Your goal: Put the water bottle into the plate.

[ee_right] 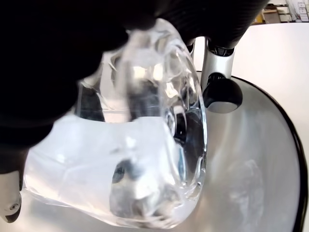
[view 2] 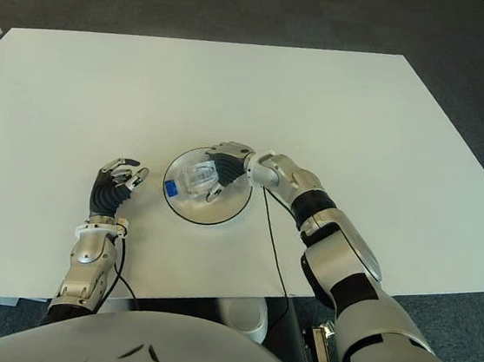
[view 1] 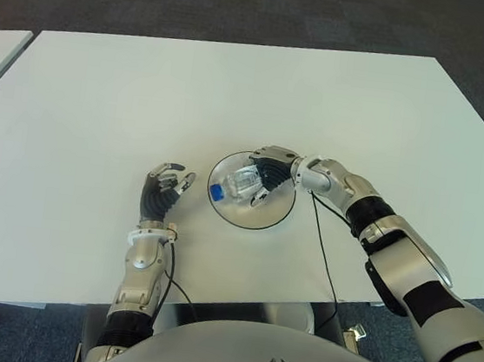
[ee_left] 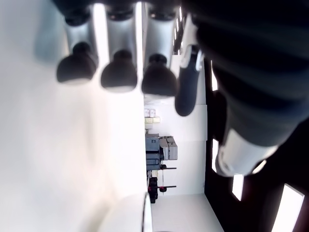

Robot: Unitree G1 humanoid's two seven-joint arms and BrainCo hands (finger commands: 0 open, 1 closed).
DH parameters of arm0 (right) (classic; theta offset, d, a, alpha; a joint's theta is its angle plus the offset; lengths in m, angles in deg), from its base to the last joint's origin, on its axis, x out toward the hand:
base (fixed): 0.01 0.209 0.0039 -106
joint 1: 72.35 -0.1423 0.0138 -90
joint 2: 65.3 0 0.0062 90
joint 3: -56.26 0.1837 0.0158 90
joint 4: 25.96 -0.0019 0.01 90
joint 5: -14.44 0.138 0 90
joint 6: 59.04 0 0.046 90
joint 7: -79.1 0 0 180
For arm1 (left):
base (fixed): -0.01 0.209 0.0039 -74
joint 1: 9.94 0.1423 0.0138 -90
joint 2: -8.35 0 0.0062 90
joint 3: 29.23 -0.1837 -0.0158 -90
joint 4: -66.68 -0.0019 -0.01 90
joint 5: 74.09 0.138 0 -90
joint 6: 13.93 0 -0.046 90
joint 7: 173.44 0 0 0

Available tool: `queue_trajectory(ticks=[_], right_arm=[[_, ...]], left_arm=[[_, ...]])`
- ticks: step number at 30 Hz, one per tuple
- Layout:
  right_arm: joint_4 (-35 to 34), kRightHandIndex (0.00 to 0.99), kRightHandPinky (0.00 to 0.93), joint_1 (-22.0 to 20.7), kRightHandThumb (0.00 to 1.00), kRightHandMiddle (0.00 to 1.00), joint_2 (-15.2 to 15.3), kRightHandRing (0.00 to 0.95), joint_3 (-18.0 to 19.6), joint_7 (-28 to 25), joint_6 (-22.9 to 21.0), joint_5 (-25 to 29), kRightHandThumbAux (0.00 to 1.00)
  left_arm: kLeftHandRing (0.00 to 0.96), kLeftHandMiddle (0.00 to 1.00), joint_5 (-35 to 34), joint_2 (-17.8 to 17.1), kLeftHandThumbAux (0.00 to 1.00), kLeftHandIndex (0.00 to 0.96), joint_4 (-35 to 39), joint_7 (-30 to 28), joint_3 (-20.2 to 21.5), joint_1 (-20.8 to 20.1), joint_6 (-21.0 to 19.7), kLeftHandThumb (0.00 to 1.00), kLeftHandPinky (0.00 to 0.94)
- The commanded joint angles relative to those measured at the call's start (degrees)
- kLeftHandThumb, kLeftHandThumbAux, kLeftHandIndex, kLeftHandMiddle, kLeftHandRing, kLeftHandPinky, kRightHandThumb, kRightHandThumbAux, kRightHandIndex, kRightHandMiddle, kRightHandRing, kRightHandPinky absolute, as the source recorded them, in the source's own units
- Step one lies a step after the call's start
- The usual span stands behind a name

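While my right hand point(view 1: 265, 173) grips it, fingers curled, the water bottle point(view 1: 237, 183) lies across the plate point(view 1: 268, 219), blue cap toward my loosely open left hand point(view 1: 164, 191).

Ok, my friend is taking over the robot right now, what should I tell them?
Right hand: fingers closed around the water bottle, over the plate.
Left hand: holds nothing, fingers loosely curled, showing to the left of the plate above the white table.
Bottle: lying on its side, blue cap toward the left hand, inside the plate's rim. The right wrist view shows it low against the plate's surface, though I cannot tell for sure that it touches.
Done: bottle brought to the plate.
Left: open the right hand, let go, and lift it away.
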Motion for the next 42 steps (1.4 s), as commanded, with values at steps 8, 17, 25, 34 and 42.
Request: queue_trajectory(ticks=[8, 17, 25, 34, 42], right_arm=[[-2.26, 0.205, 0.261, -0.02, 0.442, 0.245, 1.81, 0.232, -3.81, -1.45, 0.67, -3.9, 0.618], [-2.5, 0.014, 0.015, 0.76, 0.269, 0.018, 2.25, 0.015, -4.81, 2.34, 1.76, -5.31, 0.451], [-2.06, 0.0, 0.0, 1.11, 0.301, 0.0, 2.56, 0.0, -4.56, 4.96, 3.61, -4.7, 0.293], [-2.12, 0.0, 0.0, 2.11, 0.358, 0.0, 2.79, 0.0, -4.32, 13.07, 4.61, -6.32, 0.2], [-1.04, 0.0, 0.0, 2.26, 0.364, 0.0, 2.6, 0.0, -4.3, 18.41, 5.89, -7.51, 0.17]], left_arm=[[0.859, 0.857, 0.67, 0.49, 0.72, 0.437, 0.51, 1.04, 0.07, 0.47, -1.32, 0.701, 0.847], [0.853, 0.854, 0.27, 0.06, 0.72, 0.437, 0.43, 0.22, 0.1, 0.46, -1.36, 0.701, 0.827], [0.854, 0.855, 0.4, -0.01, 0.72, 0.437, 0.75, 0.31, 0.06, 0.57, -1.7, 0.7, 0.825], [0.854, 0.855, -0.02, 0.0, 0.72, 0.437, 0.53, 0.09, 0.08, 0.39, -1.74, 0.7, 0.825], [0.854, 0.855, -0.13, -0.16, 0.72, 0.437, 0.32, 0.0, 0.01, 0.34, -1.63, 0.7, 0.831]])
